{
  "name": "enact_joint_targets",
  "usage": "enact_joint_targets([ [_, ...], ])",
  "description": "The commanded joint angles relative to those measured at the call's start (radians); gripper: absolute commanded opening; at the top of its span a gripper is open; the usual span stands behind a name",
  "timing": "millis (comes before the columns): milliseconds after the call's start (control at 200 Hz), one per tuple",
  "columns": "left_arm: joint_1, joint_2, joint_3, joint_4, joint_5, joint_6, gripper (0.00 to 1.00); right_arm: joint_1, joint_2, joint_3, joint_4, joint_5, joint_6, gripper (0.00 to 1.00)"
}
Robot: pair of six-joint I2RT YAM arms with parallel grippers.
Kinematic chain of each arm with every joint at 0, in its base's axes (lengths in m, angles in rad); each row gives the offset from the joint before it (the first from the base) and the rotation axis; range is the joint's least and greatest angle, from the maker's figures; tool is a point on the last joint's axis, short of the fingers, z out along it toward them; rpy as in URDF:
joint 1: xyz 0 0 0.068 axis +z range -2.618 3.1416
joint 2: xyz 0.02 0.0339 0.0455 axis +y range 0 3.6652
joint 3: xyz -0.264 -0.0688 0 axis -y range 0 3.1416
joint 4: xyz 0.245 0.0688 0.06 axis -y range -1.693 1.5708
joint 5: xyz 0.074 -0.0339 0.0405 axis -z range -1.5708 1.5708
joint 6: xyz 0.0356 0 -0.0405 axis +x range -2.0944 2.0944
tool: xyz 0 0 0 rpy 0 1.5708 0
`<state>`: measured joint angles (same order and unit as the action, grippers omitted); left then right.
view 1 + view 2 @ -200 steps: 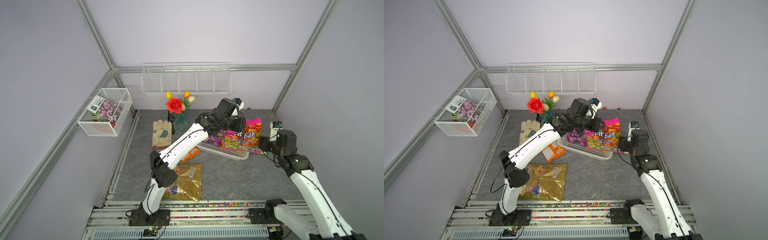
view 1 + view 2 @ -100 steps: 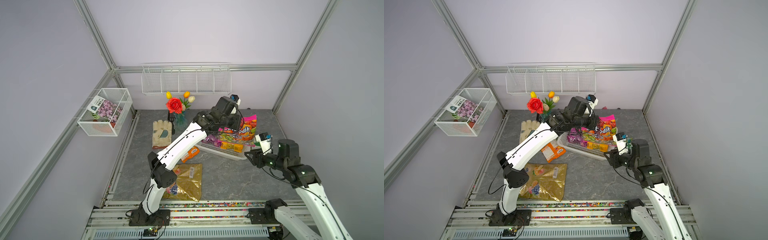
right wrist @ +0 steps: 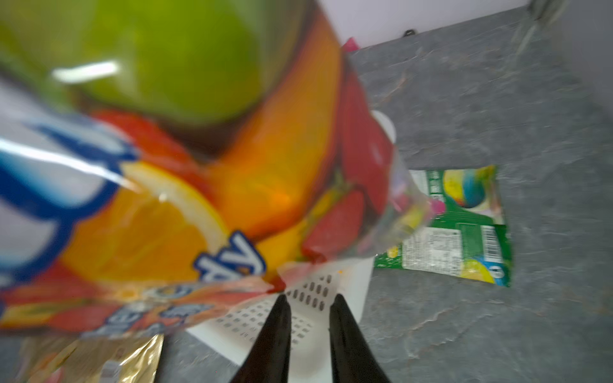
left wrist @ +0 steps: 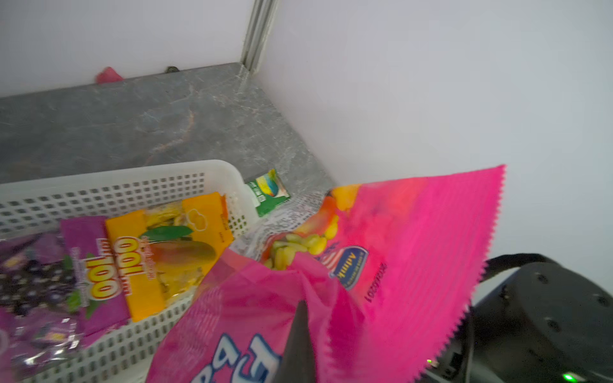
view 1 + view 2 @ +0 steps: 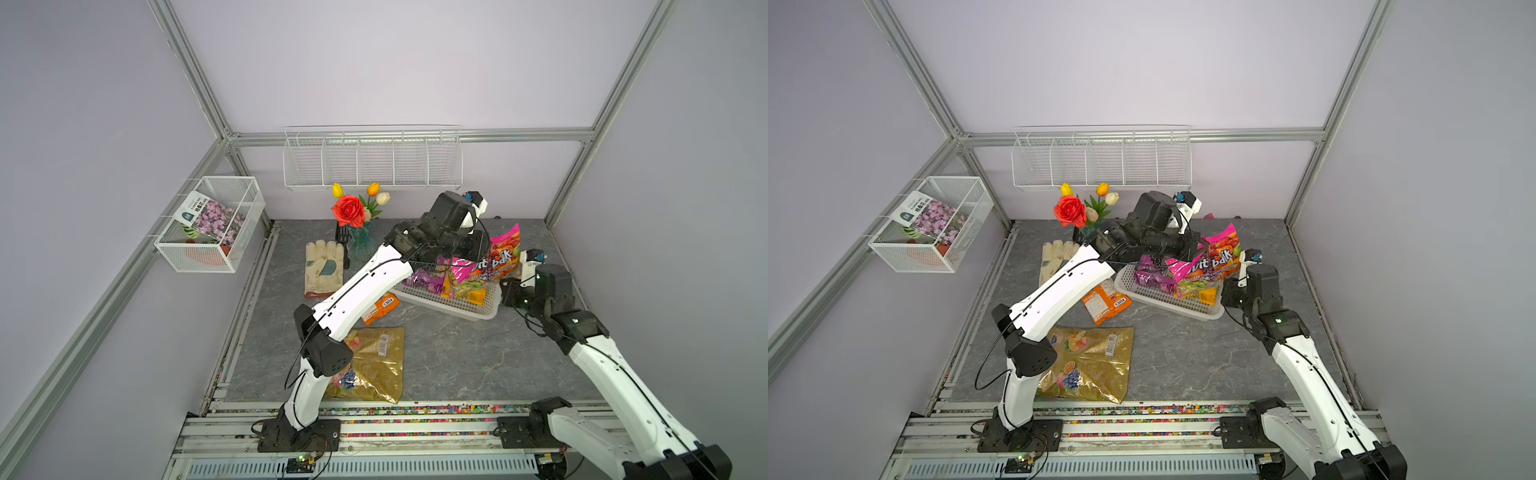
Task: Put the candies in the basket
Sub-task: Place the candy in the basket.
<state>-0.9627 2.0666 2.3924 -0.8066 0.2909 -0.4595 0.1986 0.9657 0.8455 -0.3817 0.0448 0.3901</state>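
left fingers [image 4: 298, 345] are seen closed on the magenta bag [image 5: 494, 262], which is held slanting over the right end of the basket [image 5: 457, 308]. at the left of the grey surface [image 5: 457, 365] a cream glove [image 5: 324, 270] is laid flat. the gold bag [image 5: 376, 365] is found near the front edge, partly covered by the left arm — the orange bag [image 5: 380, 309] lies beyond it, just beside the basket and outside it. inside the basket the purple bag [image 5: 422, 277] and the yellow-orange bag [image 4: 172, 252] are lodged, overlapping. the green bag [image 3: 464, 225] is seen on the surface just outside the basket's right end. right fingers [image 3: 275, 331] are shown slightly parted at the basket's right corner — whether its rim is pinched cannot be told.
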Motion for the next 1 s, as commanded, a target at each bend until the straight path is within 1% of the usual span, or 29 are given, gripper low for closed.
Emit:
enact_joint_targets([
  [0, -0.011, -0.048, -0.005, 0.268, 0.212, -0.168, 0.0, -0.015, -0.022, 0.036, 0.005, 0.145, 0.032, 0.26],
  [95, -0.014, -0.012, -0.035, 0.357, 0.271, -0.309, 0.0, -0.05, -0.02, 0.03, 0.02, 0.135, 0.02, 0.26],
  [135, -0.014, 0.003, -0.034, 0.373, 0.28, -0.337, 0.0, -0.067, -0.012, 0.03, 0.024, 0.119, 0.015, 0.26],
  [185, -0.014, 0.016, -0.032, 0.371, 0.256, -0.357, 0.0, -0.085, 0.004, 0.033, 0.028, 0.105, 0.003, 0.27],
  [290, -0.006, 0.034, -0.035, 0.37, 0.212, -0.368, 0.0, -0.118, 0.052, 0.048, 0.04, 0.086, -0.028, 0.28],
  [430, 0.045, 0.053, -0.079, 0.386, 0.161, -0.384, 0.0, -0.139, 0.137, 0.058, 0.111, 0.041, -0.039, 0.28],
  [565, 0.129, 0.079, -0.153, 0.458, 0.193, -0.412, 0.0, -0.139, 0.242, 0.08, 0.169, -0.032, -0.009, 0.28],
  [600, 0.151, 0.091, -0.153, 0.458, 0.205, -0.418, 0.0, -0.14, 0.266, 0.093, 0.17, -0.05, -0.001, 0.28],
  [665, 0.195, 0.109, -0.154, 0.468, 0.263, -0.433, 0.0, -0.141, 0.303, 0.114, 0.167, -0.087, -0.001, 0.29],
  [700, 0.214, 0.114, -0.157, 0.474, 0.271, -0.433, 0.0, -0.14, 0.319, 0.124, 0.162, -0.097, -0.003, 0.29],
  [840, 0.246, 0.111, -0.203, 0.483, 0.228, -0.382, 0.0, -0.14, 0.349, 0.153, 0.123, -0.109, -0.022, 0.32],
  [925, 0.262, 0.126, -0.226, 0.482, 0.243, -0.378, 0.0, -0.14, 0.343, 0.155, 0.104, -0.107, -0.028, 0.35],
  [995, 0.27, 0.137, -0.249, 0.47, 0.249, -0.381, 0.0, -0.141, 0.334, 0.155, 0.075, -0.106, -0.03, 0.4],
])
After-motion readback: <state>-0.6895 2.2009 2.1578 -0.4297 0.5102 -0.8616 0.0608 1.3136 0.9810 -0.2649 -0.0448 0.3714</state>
